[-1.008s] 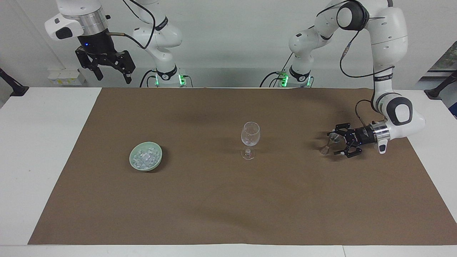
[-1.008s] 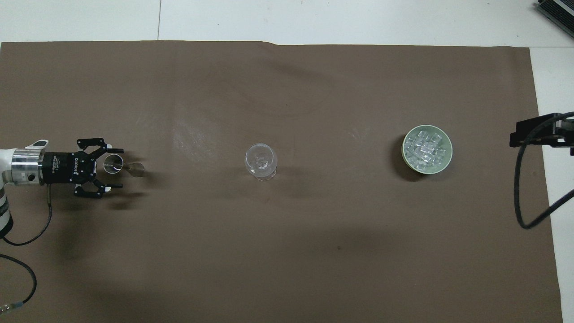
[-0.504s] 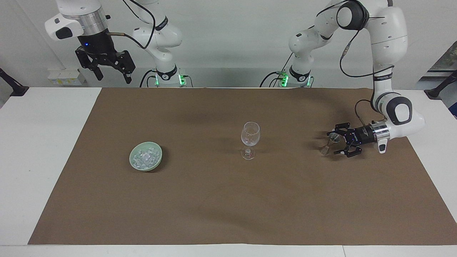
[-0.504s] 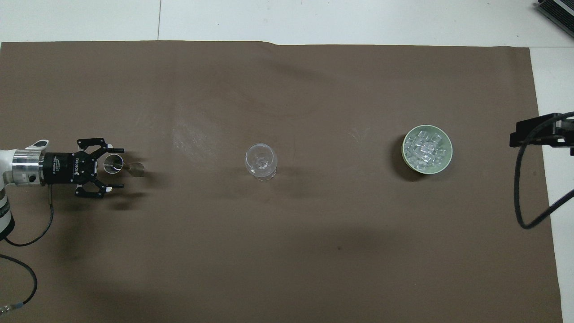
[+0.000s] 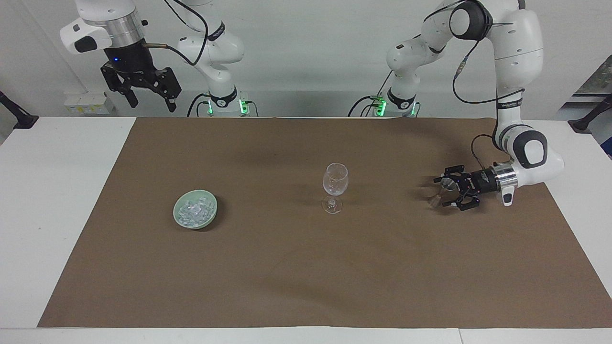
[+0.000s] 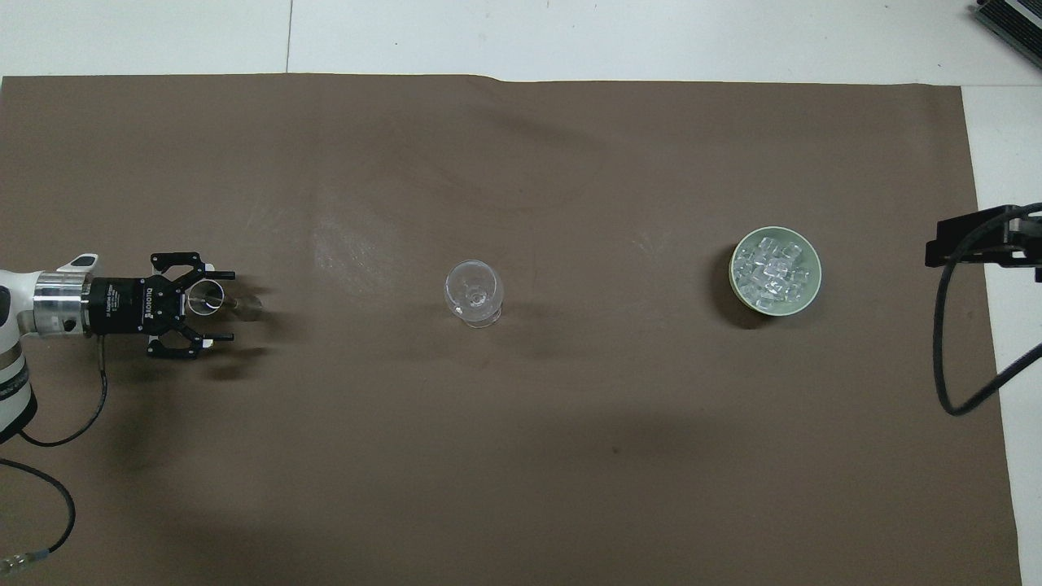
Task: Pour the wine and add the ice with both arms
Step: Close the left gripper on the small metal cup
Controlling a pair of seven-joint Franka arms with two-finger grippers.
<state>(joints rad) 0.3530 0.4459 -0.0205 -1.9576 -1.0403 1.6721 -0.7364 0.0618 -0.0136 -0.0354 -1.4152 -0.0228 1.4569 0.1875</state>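
Left gripper (image 5: 447,193) low at left arm's end of table, fingers spread around small metal cup (image 5: 447,185), not yet clamped. Cup upright. Wine glass (image 5: 335,187) mid-table; ice (image 5: 193,211) in bowl (image 5: 211,217) toward right arm's end. Right gripper (image 5: 149,95) waits high, open.

Broad white counter (image 5: 57,191), seamed into panels in the overhead view; large brown paper-like sheet (image 5: 306,267) laid flat over most of its top, faintly creased, soft shadows across it; bare white margins at both ends and along the edge farthest from the robots; plain pale grey-white wall (image 5: 306,57) rising at the robots' end; small white boxes (image 5: 88,102) low against that wall toward the right arm's end; even, diffuse light throughout.
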